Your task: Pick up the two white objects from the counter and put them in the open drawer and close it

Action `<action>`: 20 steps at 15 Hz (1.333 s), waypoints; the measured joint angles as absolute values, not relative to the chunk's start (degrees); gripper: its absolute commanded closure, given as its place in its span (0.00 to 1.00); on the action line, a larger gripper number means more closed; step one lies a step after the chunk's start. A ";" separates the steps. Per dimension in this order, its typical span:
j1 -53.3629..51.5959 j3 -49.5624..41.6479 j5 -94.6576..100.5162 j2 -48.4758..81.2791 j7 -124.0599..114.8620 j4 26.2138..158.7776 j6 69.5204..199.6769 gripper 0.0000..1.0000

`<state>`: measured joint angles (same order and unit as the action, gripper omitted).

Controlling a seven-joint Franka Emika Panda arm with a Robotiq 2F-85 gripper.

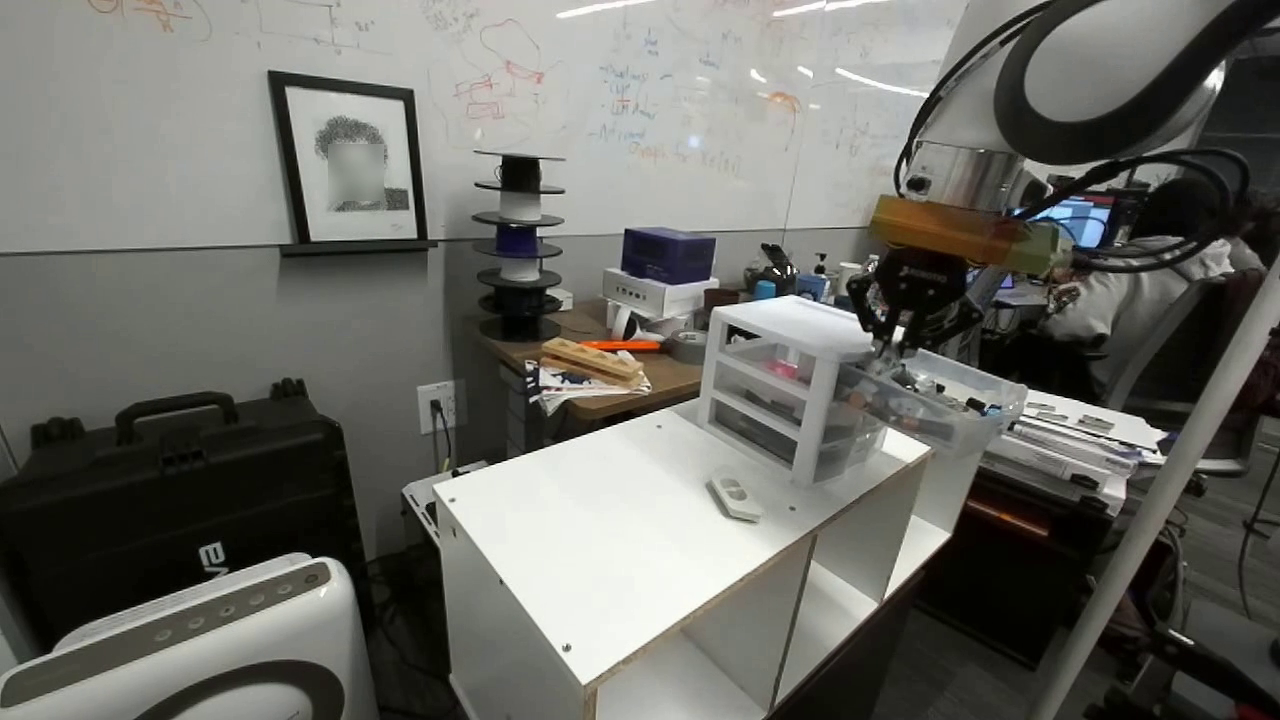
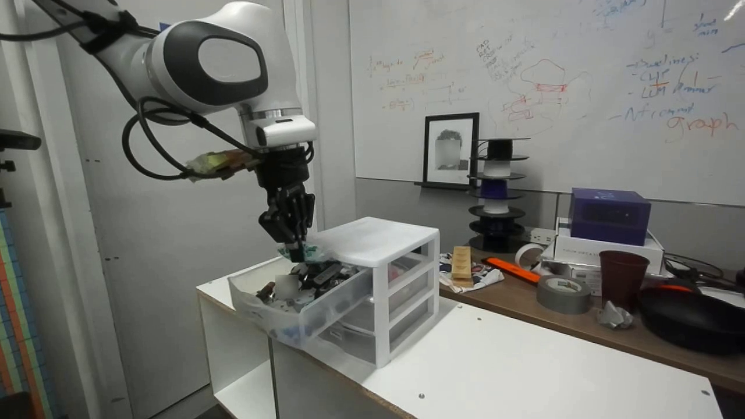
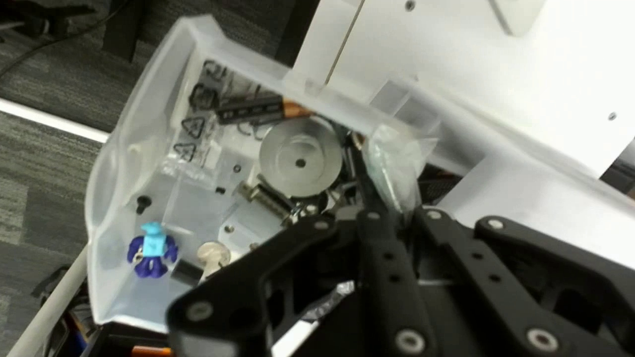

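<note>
Clamps a clear bag (image 3: pixel 394 166) in the claw (image 2: pixel 297 252) over the open drawer (image 2: pixel 337 305). Finds one white object (image 1: pixel 735 497) on the table (image 1: pixel 590 530), cannot place the second. Risks jamming closure by letting the bag bulge high

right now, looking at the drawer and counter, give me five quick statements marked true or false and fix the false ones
1. The gripper is over the open drawer. True.
2. The drawer is empty. False: a grey disc and a toy figure lie in it, among other things.
3. The drawer unit stands on the counter. True.
4. The open drawer is the unit's lowest. False: it is the topmost.
5. A white object lies on the counter. True.
</note>
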<state>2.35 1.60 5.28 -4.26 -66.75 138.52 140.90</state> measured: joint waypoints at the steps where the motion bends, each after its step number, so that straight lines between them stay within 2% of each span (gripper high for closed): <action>1: 1.65 1.75 3.03 -4.25 -65.78 138.34 140.78 0.98; 11: 1.07 1.52 -0.50 -7.38 -63.50 137.63 131.03 0.98; 18: 2.68 1.49 5.82 -9.99 -63.59 137.69 126.42 0.98; 19: 3.07 1.48 6.78 -9.99 -63.60 137.76 126.35 0.66; 20: 3.43 1.47 7.71 -9.99 -63.61 137.87 126.33 0.64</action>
